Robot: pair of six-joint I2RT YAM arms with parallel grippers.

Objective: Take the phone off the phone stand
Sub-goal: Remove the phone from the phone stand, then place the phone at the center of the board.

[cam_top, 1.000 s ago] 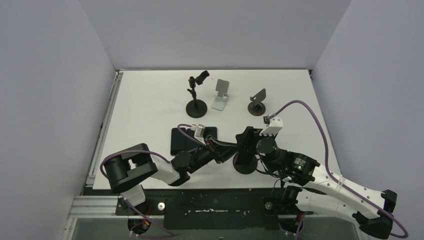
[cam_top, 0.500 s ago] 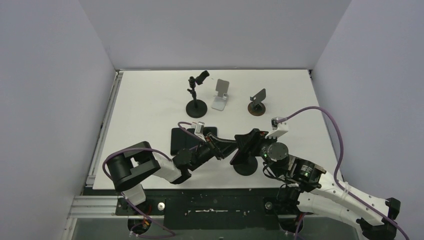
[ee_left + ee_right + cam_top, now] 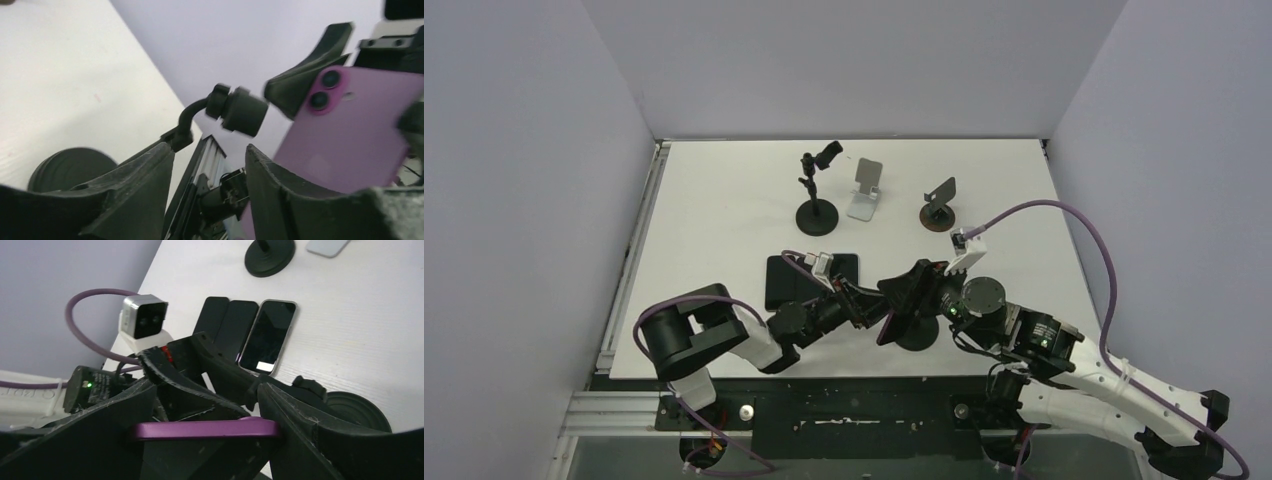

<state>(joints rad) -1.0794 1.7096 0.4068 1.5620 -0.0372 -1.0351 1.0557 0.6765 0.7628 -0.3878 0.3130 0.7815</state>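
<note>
Two right fingers (image 3: 310,440) clamp the purple phone (image 3: 200,430) edgewise — left fingers (image 3: 135,190) apart, phone stand (image 3: 237,107) showing between them.

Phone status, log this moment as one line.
phone: held by right gripper, off stand | left gripper: open around stand neck

The left gripper (image 3: 210,160) loosens: its jaws, clamped on the phone stand (image 3: 235,107) a second ago, now stand apart. The right gripper (image 3: 206,387) pulls the purple phone (image 3: 350,130) off the stand's round head and tilts it, lower edge toward 7 o'clock. The right wrist shifts toward 3 o'clock.
</note>
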